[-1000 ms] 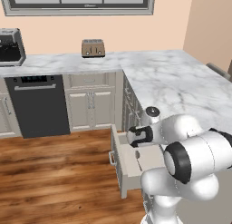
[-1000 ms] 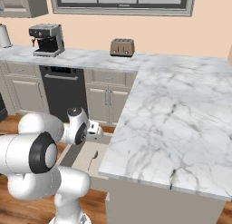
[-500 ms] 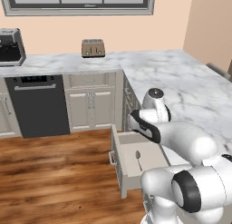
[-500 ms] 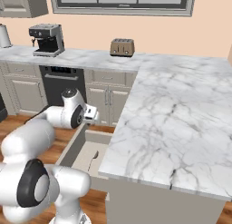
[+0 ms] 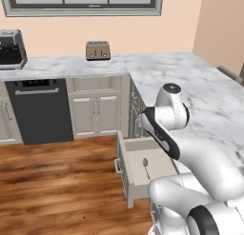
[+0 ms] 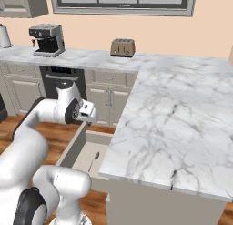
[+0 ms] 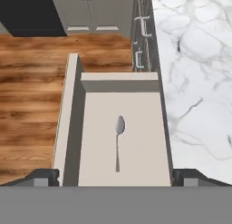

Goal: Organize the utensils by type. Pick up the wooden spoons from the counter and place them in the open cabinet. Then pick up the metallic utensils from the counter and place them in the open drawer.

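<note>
Silver-grey spoon (image 7: pixel 118 142) is lying flat on the pale floor of the open drawer (image 7: pixel 72 128), roughly midway between the drawer's side walls, with its bowl pointing toward one end wall and its thin handle running along the drawer's length toward the opposite end. It is lying apart from every wall, and nothing is touching it. The same spoon is showing in the left base view (image 5: pixel 146 166) and in the right base view (image 6: pixel 94 161). The drawer is standing pulled out from the grey-beige cabinet fronts under the edge of the counter (image 6: pixel 182 110), over the wooden floor (image 5: pixel 57 181). The gripper (image 7: pixel 115 175) is hanging above the drawer with its two dark fingertips (image 7: pixel 43 175) spread wide, one at each side of the drawer, and pinching nothing. The arm (image 6: pixel 63 110) is bending over the drawer beside the counter's edge. A toaster (image 5: pixel 97 50) is sitting at the counter's back edge by the wall, and a coffee machine (image 6: pixel 47 39) is sitting further along that edge. A dark dishwasher front (image 5: pixel 40 110) is sitting under the counter.
</note>
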Controlling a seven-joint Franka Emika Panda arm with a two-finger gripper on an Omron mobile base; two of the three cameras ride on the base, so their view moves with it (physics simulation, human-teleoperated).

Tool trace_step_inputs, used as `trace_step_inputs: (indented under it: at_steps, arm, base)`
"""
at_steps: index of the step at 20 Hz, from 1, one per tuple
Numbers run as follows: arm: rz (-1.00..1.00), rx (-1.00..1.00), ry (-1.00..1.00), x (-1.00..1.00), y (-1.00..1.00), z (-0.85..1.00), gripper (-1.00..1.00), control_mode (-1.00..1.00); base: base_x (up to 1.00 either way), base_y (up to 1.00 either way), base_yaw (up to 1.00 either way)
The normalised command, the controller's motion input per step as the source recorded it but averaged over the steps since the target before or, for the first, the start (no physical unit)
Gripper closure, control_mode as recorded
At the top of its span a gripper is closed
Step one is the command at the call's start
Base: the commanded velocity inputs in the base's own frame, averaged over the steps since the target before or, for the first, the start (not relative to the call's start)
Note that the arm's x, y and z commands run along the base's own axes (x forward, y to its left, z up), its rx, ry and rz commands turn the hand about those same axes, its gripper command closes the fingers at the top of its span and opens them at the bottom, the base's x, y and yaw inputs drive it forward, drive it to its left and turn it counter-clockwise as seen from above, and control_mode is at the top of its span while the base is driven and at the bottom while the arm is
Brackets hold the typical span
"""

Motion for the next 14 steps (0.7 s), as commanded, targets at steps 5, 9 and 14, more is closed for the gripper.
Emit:
trace_step_inputs:
  at_steps: [5, 9, 14]
  arm:
    - [0.00, 0.08, 0.07, -0.25, -0.07, 0.63, -1.00, -1.00]
    - [0.00, 0.02, 0.02, -0.26, -0.06, 0.52, -1.00, -1.00]
    - [-0.03, -0.01, 0.00, -0.32, 0.00, 0.40, -1.00, -1.00]
  base:
    - [0.00, 0.00, 0.00]
    - [0.00, 0.00, 0.00]
    - [0.00, 0.00, 0.00]
